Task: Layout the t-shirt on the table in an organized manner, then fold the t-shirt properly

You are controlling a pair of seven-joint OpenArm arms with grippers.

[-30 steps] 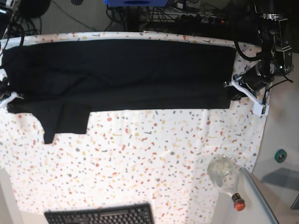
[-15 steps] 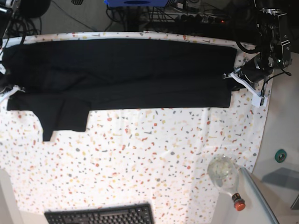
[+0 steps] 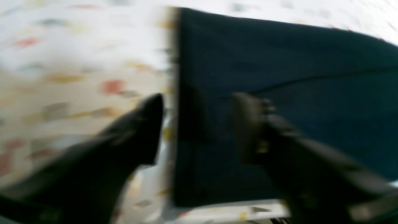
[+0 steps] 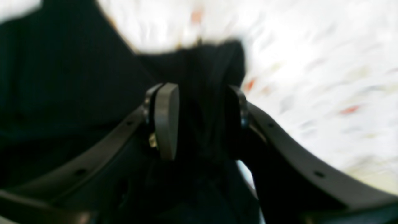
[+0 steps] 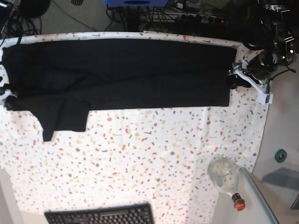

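Note:
The black t-shirt lies as a long flat band across the far half of the table, one sleeve hanging toward the front at the left. My left gripper is at the shirt's right end. In the left wrist view it is open and straddles the t-shirt's straight edge, one finger over white cloth, one over fabric. My right gripper is at the shirt's left end. In the blurred right wrist view its pads stand apart with a fold of the t-shirt between them.
A black keyboard lies at the table's front edge. A clear bottle with a red cap lies near the front right corner. Cables and gear crowd the space beyond the far edge. A green tape roll sits off the table, right.
Both grippers were shut on the shirt's ends and now stand open. The left gripper has shifted a little toward the far side, and the shirt's right end lies flat.

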